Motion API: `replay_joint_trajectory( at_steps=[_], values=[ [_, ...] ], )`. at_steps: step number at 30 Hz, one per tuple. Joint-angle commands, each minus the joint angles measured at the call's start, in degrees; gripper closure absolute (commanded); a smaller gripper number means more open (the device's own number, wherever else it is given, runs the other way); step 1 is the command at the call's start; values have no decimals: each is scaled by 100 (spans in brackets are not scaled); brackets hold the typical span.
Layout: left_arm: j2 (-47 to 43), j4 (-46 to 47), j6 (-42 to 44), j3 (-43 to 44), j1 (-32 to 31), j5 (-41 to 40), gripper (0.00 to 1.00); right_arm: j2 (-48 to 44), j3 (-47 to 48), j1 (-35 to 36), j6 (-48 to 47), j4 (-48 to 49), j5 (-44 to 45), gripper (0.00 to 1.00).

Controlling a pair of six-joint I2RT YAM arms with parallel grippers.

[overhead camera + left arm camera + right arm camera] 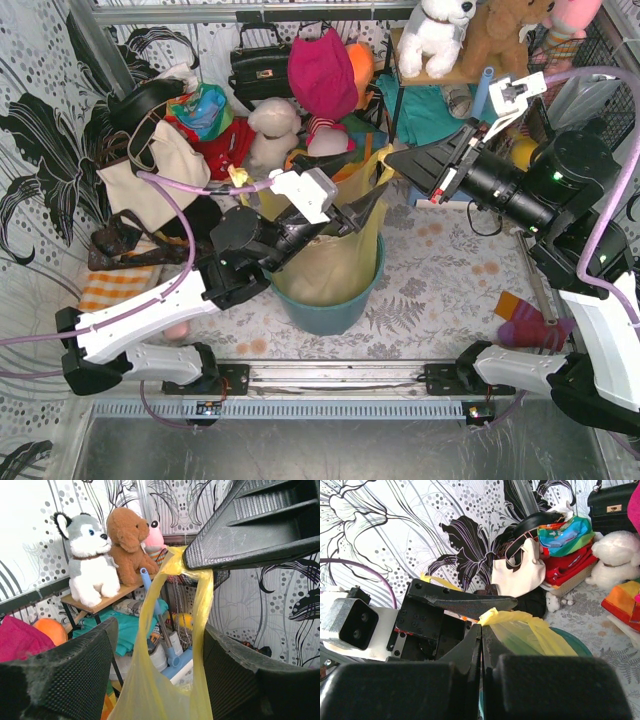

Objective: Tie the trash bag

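Straddling trash bag (150,690): left gripper (160,630)

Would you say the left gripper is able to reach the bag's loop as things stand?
Probably yes: the loop hangs inside the open left gripper, held up by the right gripper, with nothing between.

Passage over the teal bin (330,308) is barred by the stretched trash bag (340,250); bare tablecloth (445,270) is left open rightward.
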Motion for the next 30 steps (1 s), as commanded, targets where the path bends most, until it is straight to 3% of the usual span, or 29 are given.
replay_joint_trajectory(
  at_steps=[1, 10, 14, 22, 28, 30],
  values=[
    [155, 457, 228, 210, 93, 315, 25, -30, -2, -13, -112, 39, -186, 100],
    [351, 350, -262, 577, 727, 1570, 26, -22, -35, -13, -176, -64, -526, 100],
    [411, 23, -332, 799, 863, 2236, 35, -2, -25, -13, -207, -101, -546, 100],
    [409, -275, -414, 815, 992, 2744, 58, 4, 5, -13, -177, -11, -440, 100],
    [403, -492, -478, 843, 1009, 2947, 91, 3, 40, -13, -200, 16, -287, 100],
    [383, -461, -516, 815, 1006, 2968, 97, 26, 90, -13, -222, -15, -270, 100]
  ],
)
